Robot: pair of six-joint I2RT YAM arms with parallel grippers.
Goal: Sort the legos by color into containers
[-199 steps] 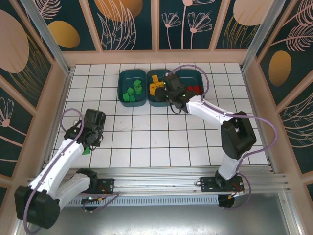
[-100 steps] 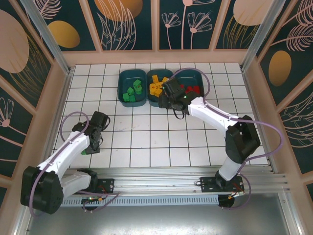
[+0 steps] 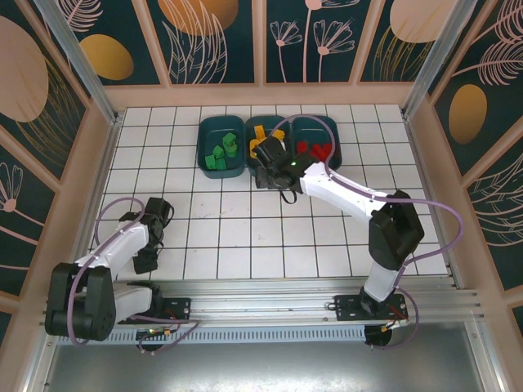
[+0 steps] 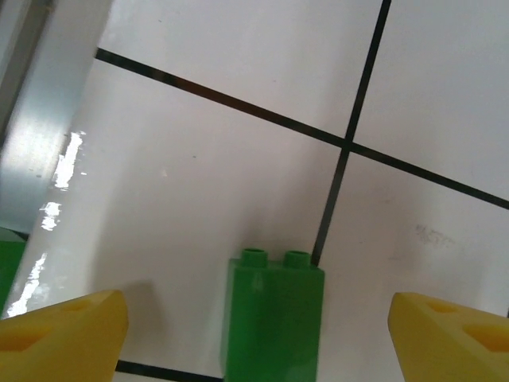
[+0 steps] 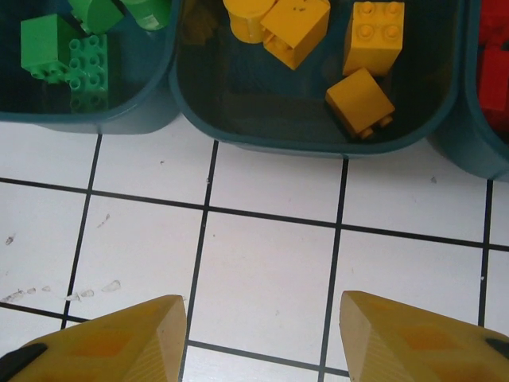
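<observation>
White, black-gridded tile floor (image 3: pixel 245 220) inside floral-panelled walls (image 3: pixel 216 41); left end effector (image 4: pixel 256 306) spread astride green brick (image 4: pixel 274 334), right end effector (image 5: pixel 262 306) spread.

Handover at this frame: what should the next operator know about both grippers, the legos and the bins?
Grippers: the left gripper is open, low over the tiles, with fingers on either side of a green brick, not closed on it. The right gripper is open and empty, just in front of the middle bin.
Done: green pieces in the left bin, yellow pieces in the middle bin, red pieces in the right bin.
Left: grasp the green brick and drop it in the left bin.
</observation>
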